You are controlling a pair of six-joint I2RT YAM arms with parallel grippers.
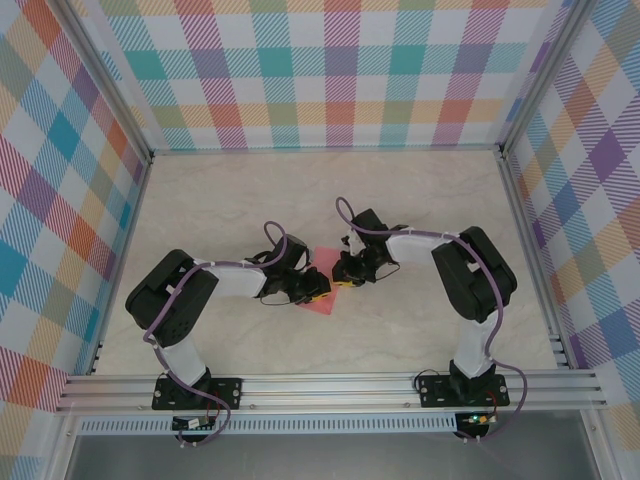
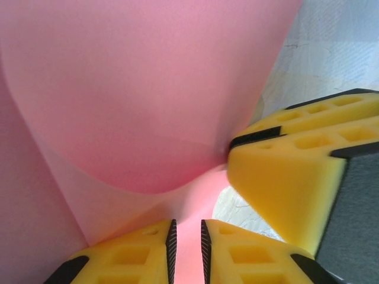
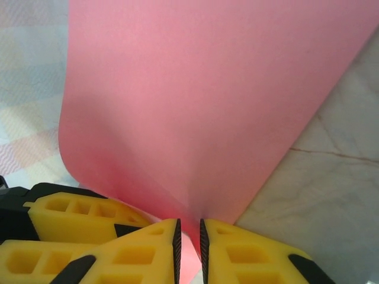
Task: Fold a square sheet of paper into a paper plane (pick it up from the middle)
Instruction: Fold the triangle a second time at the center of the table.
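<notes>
Midway between the left and right edges of the table (image 1: 300, 190), somewhat closer to its near edge than its far one, the square sheet of paper (image 1: 320, 306) sits between the two claws. From the wrist views it bows upward in a soft curl rather than lying flat. No sharp crease is visible, so I judge the folding to be at an early step.

The left claw (image 2: 186, 228) has its jaws narrow, with the paper running down between them, but they are still apart, not pinching the sheet. The right claw (image 3: 189, 228) is equally narrow, with the paper in its slot. I cannot tell whether it presses the sheet or merely flanks it.

Several things could go wrong from here. The claws crowd each other, yellow fingers just beside one another, so a small sideways move could knock them together. If they draw apart while both grip, the thin paper may tear. If one grip is loose, the curl could spring back or slide, and any crease would land askew.

Both arms reach inward from their bases at the near edge, elbows pushed out toward the side edges, forearms angled toward each other, wrists tipped down over the sheet.
</notes>
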